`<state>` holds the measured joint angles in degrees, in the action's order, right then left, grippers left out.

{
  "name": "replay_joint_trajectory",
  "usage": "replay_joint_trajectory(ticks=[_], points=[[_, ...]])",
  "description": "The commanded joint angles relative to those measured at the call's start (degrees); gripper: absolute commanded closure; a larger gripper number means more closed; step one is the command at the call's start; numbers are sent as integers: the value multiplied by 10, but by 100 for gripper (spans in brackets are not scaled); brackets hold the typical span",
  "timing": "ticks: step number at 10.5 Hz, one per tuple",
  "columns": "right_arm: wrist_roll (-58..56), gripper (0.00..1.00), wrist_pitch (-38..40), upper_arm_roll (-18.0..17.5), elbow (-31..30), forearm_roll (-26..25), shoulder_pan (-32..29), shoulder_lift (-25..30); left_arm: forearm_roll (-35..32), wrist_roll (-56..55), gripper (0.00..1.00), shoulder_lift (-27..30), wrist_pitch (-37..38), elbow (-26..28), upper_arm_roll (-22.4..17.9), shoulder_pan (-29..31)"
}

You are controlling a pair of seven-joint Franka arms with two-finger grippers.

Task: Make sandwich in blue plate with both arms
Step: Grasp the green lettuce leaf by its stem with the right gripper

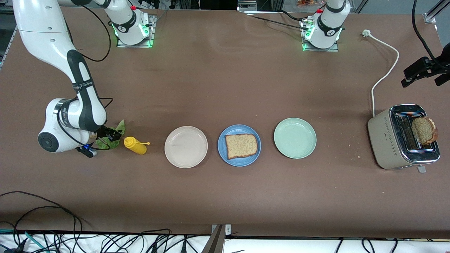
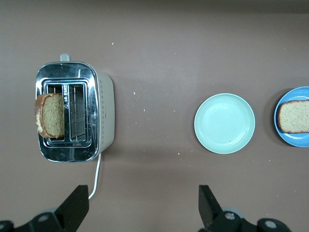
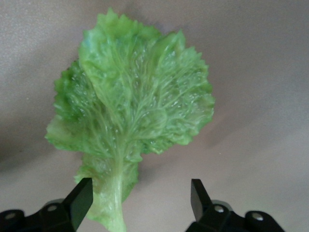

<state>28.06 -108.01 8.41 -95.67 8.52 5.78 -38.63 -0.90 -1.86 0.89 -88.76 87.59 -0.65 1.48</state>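
One bread slice (image 1: 241,145) is seen flat in the blue plate (image 1: 223,152), its longer edges running along the brown counter (image 1: 225,196). Toward the right arm's end from that plate, the lettuce leaf (image 3: 130,121) is straddled by the right tool (image 3: 136,200), fingers apart, stem perhaps touching one finger. Toward the left arm's end, the left tool (image 2: 144,209) is held agape above the counter by the toaster (image 2: 72,118), where a second slice (image 2: 50,115) stands half hidden.
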Motion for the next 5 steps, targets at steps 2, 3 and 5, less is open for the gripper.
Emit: replay_joint_trajectory(ticks=[2,3,5], points=[[5,50,-6,-1,-3,10,2,1,-14,-3,0,-19,17,-38,9,-5],[5,59,-6,-1,-3,10,3,1,-16,-2,0,-19,17,-38,9,-5],[5,87,-3,-2,-1,11,3,1,-16,0,0,-19,17,-39,8,-4]])
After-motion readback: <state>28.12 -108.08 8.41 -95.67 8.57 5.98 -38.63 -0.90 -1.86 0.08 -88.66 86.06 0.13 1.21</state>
